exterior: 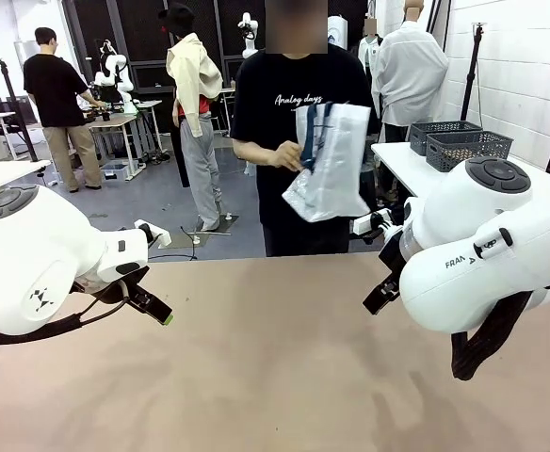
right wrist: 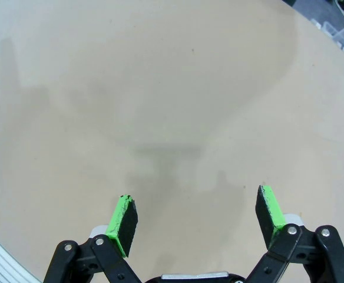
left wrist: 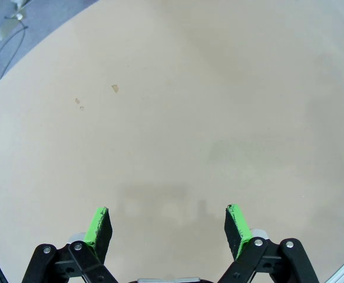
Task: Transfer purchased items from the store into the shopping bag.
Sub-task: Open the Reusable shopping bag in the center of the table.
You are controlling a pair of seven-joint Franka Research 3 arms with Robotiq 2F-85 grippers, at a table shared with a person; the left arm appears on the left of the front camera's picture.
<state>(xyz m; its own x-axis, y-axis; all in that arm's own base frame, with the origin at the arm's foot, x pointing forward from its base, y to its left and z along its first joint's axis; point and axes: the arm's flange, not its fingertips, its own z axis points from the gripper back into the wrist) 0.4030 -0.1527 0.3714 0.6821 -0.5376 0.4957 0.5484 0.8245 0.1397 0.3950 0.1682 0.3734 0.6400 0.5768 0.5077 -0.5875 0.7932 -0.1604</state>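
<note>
1. A broad tan surface [exterior: 275,377] stretches from the near edge to a person standing at the far side. A white robot arm enters from each side.
2. The robot's left hand [left wrist: 169,221], black with green pads, hangs low over the near left part of the surface. Its two fingers are spread wide apart and hold nothing, with only tan top and a faint shadow showing between them.
3. In the left wrist view, a few small brownish flecks [left wrist: 115,88] mark the surface farther off from that hand.
4. The robot's right hand [right wrist: 195,215], also black with green pads, hangs over the near right part of the surface. Its fingers are likewise spread wide and pinch nothing, and soft grey shadows cross the tan top beneath it.
5. The person [exterior: 289,104] wears a black T-shirt with white lettering and stands just beyond the far edge, a little right of centre.
6. The translucent whitish plastic shopping bag with navy strap handles [exterior: 336,160] is in the air at the person's chest, well above the surface and well apart from both robot hands.
7. The person's hand [exterior: 283,156] grips the bag at its left edge, beside the navy straps. The bag hangs crumpled and slightly tilted.
8. At the far right, two dark grey lattice-sided plastic baskets [exterior: 463,143] sit side by side on a white side table [exterior: 402,162], apart from the tan surface.
</note>
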